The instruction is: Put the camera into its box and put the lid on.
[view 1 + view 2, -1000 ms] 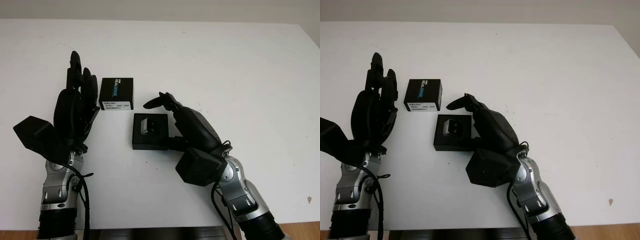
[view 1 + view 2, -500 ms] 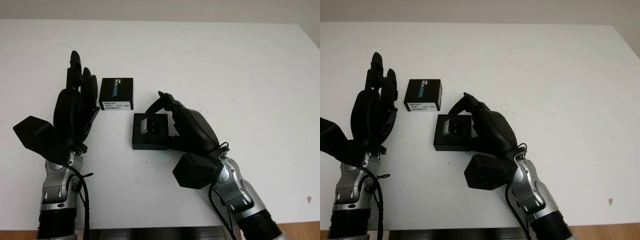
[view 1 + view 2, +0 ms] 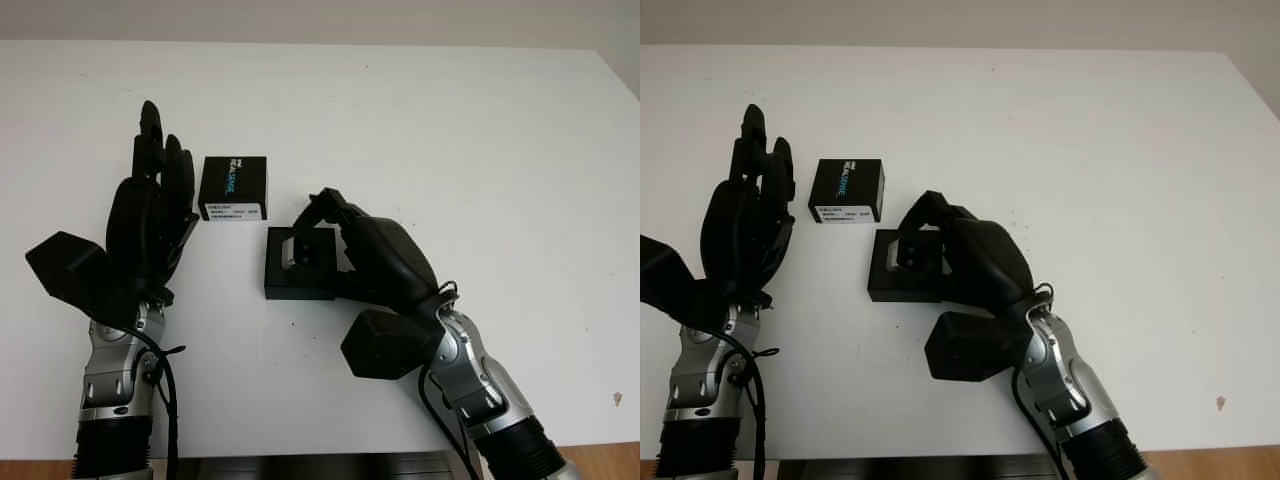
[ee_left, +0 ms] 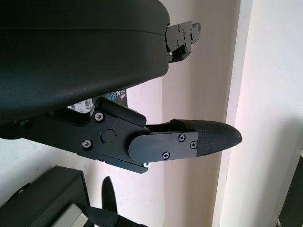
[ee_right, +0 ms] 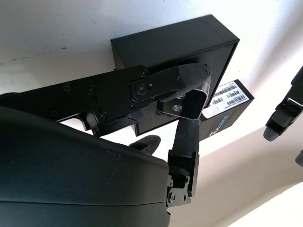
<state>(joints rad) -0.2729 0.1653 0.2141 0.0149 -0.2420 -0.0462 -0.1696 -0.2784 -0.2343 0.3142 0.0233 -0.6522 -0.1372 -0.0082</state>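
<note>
Your right hand [image 3: 335, 235] sits at the centre of the frame, its fingers [image 5: 187, 78] curled down onto the camera [image 3: 300, 250], which lies inside the open black box [image 3: 298, 285]. The lid [image 3: 234, 187] lies on the white table [image 3: 480, 150] just above and left of the box. Your left hand [image 3: 150, 215] is open, at the left, beside the lid.

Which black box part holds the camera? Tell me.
The open black box base beside the right hand; the printed black lid lies apart, closed side up.
</note>
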